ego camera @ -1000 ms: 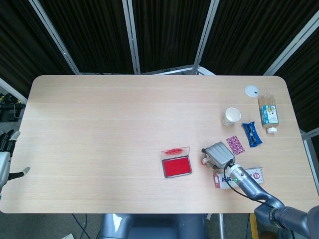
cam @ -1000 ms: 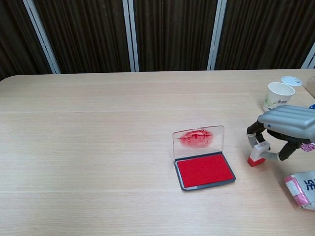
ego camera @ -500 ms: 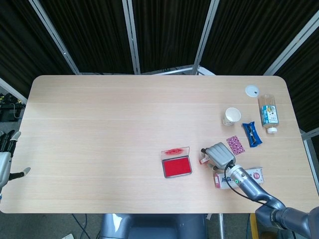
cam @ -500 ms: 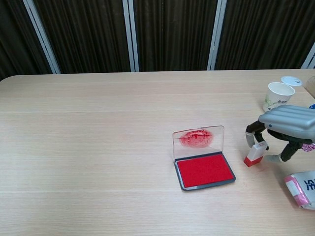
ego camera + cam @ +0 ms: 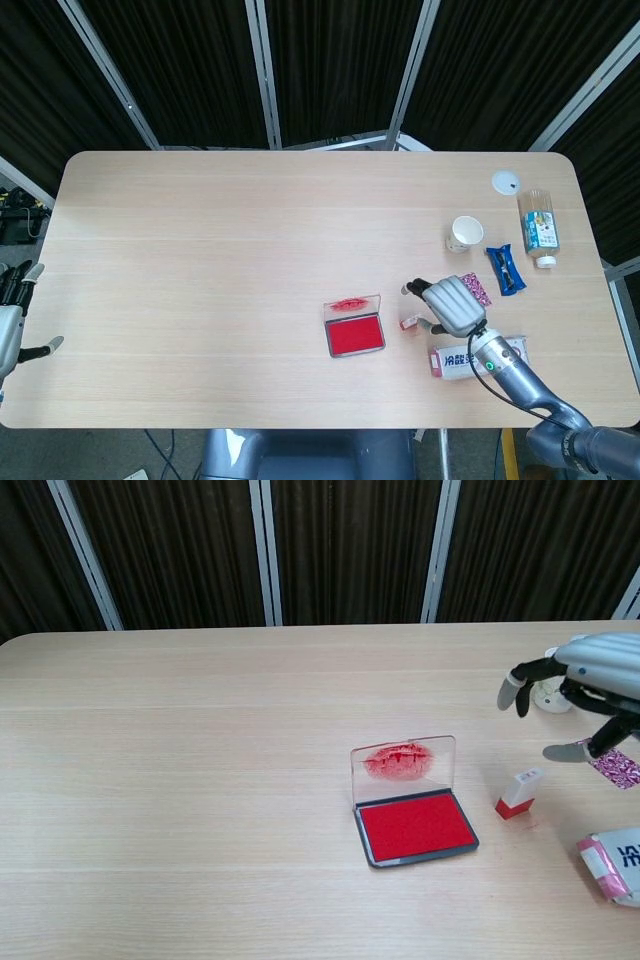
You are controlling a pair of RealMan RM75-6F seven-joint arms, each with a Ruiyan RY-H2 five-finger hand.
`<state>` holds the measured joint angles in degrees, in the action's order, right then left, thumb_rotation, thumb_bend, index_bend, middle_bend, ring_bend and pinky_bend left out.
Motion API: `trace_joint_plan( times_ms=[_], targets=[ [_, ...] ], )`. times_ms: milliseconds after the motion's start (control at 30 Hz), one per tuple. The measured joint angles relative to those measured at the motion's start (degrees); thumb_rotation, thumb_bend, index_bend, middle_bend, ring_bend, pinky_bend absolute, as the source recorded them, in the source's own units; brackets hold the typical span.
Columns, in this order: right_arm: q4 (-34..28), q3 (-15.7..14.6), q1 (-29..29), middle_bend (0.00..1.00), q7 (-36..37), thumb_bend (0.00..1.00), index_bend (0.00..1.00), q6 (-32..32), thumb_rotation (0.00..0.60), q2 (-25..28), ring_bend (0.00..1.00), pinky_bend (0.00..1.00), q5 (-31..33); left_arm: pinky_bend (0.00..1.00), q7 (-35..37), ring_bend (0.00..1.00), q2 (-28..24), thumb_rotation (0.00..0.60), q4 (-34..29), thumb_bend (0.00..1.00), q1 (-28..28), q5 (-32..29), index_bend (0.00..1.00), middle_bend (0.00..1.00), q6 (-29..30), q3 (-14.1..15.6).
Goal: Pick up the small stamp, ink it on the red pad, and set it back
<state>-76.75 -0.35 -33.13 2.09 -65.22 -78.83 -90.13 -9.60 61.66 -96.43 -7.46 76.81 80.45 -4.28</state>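
The small stamp (image 5: 518,793), white with a red base, stands alone and slightly tilted on the table just right of the red ink pad (image 5: 415,826). The pad's clear lid (image 5: 403,763), smeared with red ink, stands open behind it. My right hand (image 5: 585,692) hovers well above and to the right of the stamp, fingers spread, holding nothing. In the head view that hand (image 5: 450,305) lies right of the stamp (image 5: 407,322) and the pad (image 5: 354,335). My left hand (image 5: 14,318) sits off the table's left edge, fingers apart and empty.
A pink and white packet (image 5: 612,864) lies at the near right. A paper cup (image 5: 463,234), a blue wrapper (image 5: 506,269), a patterned pink sachet (image 5: 474,289), a bottle (image 5: 540,228) and a white lid (image 5: 505,182) are at the right side of the table (image 5: 200,250).
My right hand has let go of the stamp and risen up and away to the right, fingers opening. The stamp now stands free on the table. The left hand has not moved.
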Motion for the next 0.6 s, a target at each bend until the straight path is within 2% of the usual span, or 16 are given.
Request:
trace_joint_plan(
  times_ms=[67, 167, 233, 267, 300, 333, 367, 400, 600],
  targets=[
    [-2.68, 0.02, 1.37, 0.28, 0.49, 0.14, 0.21, -3.04, 0.6, 2.37, 0.76, 0.98, -0.46, 0.0, 0.57, 0.0, -0.33, 0.6, -0.27, 0.0, 0.15, 0.69, 0.0, 0.0, 0.41, 0.09],
    [-6.93, 0.06, 4.56, 0.18, 1.37, 0.03, 0.13, -9.31, 0.6, 6.3, 0.55, 0.79, -1.03, 0.0, 1.66, 0.0, -0.86, 0.6, -0.64, 0.0, 0.44, 2.09, 0.0, 0.0, 1.13, 0.38],
    [-9.94, 0.09, 7.45, 0.09, 2.36, 0.0, 0.07, -14.08, 0.6, 8.89, 0.3, 0.52, -1.12, 0.0, 2.24, 0.0, -1.19, 0.6, -0.9, 0.0, 0.66, 3.17, 0.0, 0.0, 1.64, 0.67],
    [-11.3, 0.08, 8.89, 0.06, 2.82, 0.0, 0.05, -16.05, 0.6, 10.0, 0.22, 0.41, -1.04, 0.0, 2.47, 0.0, -1.31, 0.6, -1.02, 0.0, 0.77, 3.66, 0.0, 0.0, 1.87, 0.82],
    [-12.67, 0.05, 10.37, 0.02, 3.24, 0.0, 0.02, -17.89, 0.6, 11.11, 0.11, 0.24, -0.91, 0.0, 2.78, 0.0, -1.46, 0.6, -1.15, 0.0, 0.9, 4.34, 0.0, 0.0, 2.18, 1.03],
    [-14.39, -0.08, 12.31, 0.0, 3.67, 0.0, 0.01, -19.94, 0.6, 12.65, 0.04, 0.11, -0.72, 0.0, 3.0, 0.0, -1.55, 0.6, -1.2, 0.0, 0.99, 4.87, 0.0, 0.0, 2.43, 1.18],
    [-15.55, -0.27, 13.65, 0.0, 3.88, 0.0, 0.0, -21.04, 0.6, 13.82, 0.01, 0.05, -0.59, 0.0, 3.2, 0.0, -1.62, 0.6, -1.23, 0.0, 1.09, 5.38, 0.0, 0.0, 2.69, 1.32],
    [-16.83, -0.64, 15.16, 0.0, 3.98, 0.0, 0.0, -22.02, 0.6, 15.31, 0.0, 0.01, -0.46, 0.0, 3.46, 0.0, -1.67, 0.6, -1.2, 0.0, 1.23, 6.03, 0.0, 0.0, 3.07, 1.51],
    [-17.84, -1.5, 18.55, 0.0, -1.11, 0.0, 0.0, -24.26, 0.6, 17.47, 0.0, 0.0, -0.32, 0.0, 5.39, 0.0, -1.97, 0.6, -0.67, 0.0, 2.17, 8.45, 0.0, 0.0, 5.51, 2.03]
  ],
)
